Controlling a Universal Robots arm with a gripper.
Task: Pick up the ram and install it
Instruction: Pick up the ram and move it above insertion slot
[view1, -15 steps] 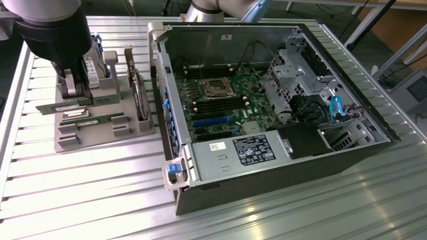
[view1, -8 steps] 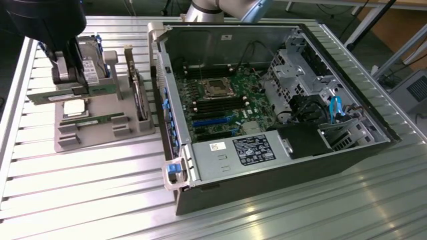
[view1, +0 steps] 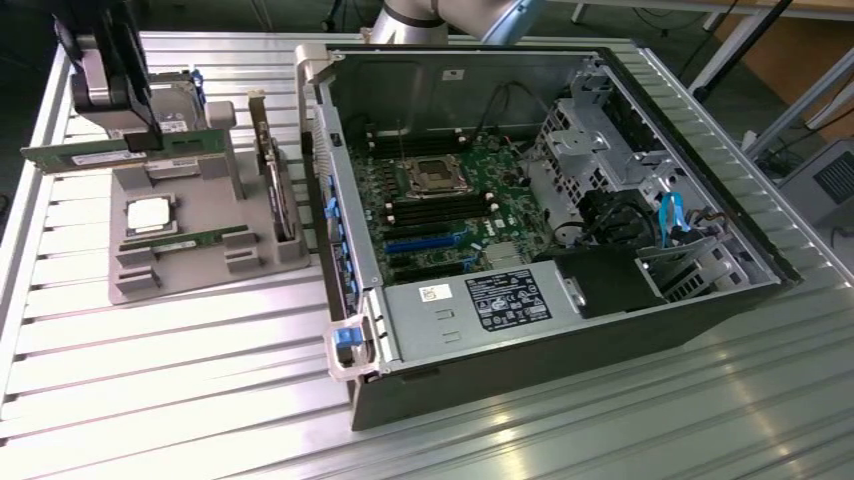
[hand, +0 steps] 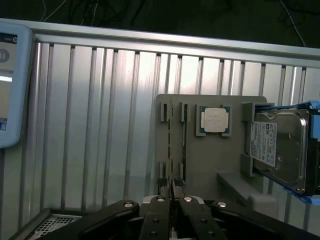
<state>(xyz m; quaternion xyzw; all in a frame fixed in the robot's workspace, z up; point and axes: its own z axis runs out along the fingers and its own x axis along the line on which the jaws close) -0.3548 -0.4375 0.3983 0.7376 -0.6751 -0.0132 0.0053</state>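
Ram (view1: 80, 157), a long, thin green circuit-board stick with a white label, is held clamped between the closed fingers of the black gripper (view1: 134, 138), above the far end of the grey moulded tray (view1: 187, 285) on the exterior view's left. A square silver processor chip (hand: 216, 120) is seated in that tray; the open black computer case (view1: 534, 370) is set just beside it.

The surface (view1: 160, 380) is ribbed aluminium with long slats running side by side, and bright light glares off them in pale patches. Beyond its far edge the floor (view1: 627, 22) is dark, with cables (hand: 90, 10) trailing over it. At the exterior view's right stand pale metal frame legs (view1: 801, 100), a brown panel (view1: 794, 50) and a grey box-shaped unit (view1: 830, 185).
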